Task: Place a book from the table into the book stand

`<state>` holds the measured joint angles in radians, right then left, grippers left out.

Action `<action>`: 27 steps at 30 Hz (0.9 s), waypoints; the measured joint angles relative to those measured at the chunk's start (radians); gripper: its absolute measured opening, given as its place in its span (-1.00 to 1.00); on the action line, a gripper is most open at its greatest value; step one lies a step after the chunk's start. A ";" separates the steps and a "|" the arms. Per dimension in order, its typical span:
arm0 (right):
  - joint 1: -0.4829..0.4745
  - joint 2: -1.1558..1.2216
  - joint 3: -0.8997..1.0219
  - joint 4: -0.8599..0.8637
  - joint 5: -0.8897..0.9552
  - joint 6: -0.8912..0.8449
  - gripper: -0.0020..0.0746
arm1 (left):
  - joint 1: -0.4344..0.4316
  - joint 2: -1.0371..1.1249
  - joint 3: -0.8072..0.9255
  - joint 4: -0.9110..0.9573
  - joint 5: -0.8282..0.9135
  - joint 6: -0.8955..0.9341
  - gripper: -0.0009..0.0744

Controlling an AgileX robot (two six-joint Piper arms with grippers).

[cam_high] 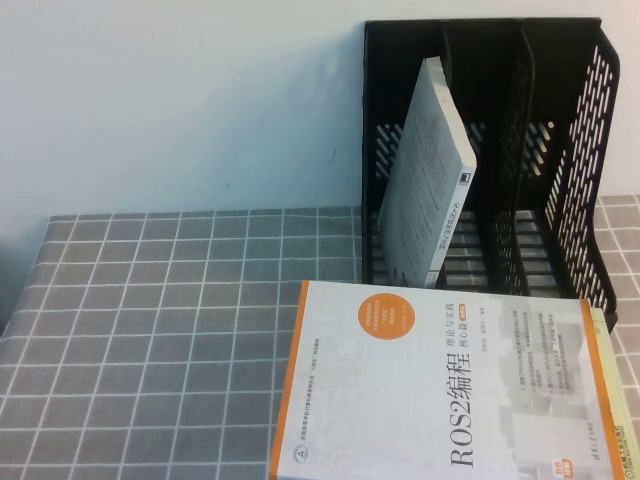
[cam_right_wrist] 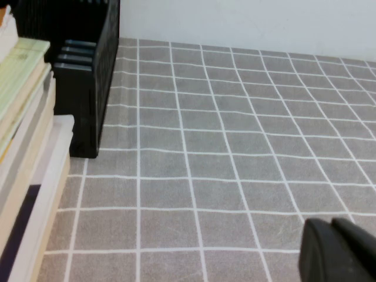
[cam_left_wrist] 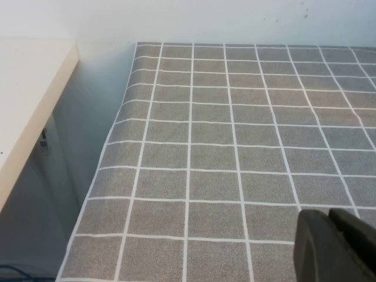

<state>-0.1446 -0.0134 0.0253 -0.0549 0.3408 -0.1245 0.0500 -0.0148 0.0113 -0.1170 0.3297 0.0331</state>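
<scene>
A black book stand [cam_high: 560, 150] with three slots stands at the back right of the table. A grey-white book [cam_high: 432, 190] leans tilted in its left slot. A white and orange book [cam_high: 440, 390] lies flat on top of a stack at the front right. Neither gripper shows in the high view. My left gripper [cam_left_wrist: 329, 218] is shut and empty above bare tablecloth near the table's left edge. My right gripper [cam_right_wrist: 332, 226] is shut and empty above the cloth, apart from the stack of books [cam_right_wrist: 23, 147] and the stand [cam_right_wrist: 88, 76].
A grey checked cloth [cam_high: 180, 320] covers the table. A white wall stands behind it. In the left wrist view a pale side table [cam_left_wrist: 23, 88] stands past the table's left edge.
</scene>
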 joint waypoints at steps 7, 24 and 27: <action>0.000 0.000 0.000 0.000 0.000 0.000 -0.95 | 0.000 0.000 0.001 -0.001 -0.002 0.000 -0.98; 0.000 0.000 0.000 0.000 0.000 0.000 -0.95 | 0.000 0.000 0.001 -0.001 -0.002 -0.045 -0.98; 0.000 0.000 0.000 0.000 0.000 0.000 -0.95 | 0.000 0.000 0.001 -0.001 -0.002 -0.047 -0.98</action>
<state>-0.1446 -0.0134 0.0253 -0.0549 0.3408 -0.1245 0.0500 -0.0148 0.0120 -0.1184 0.3273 -0.0143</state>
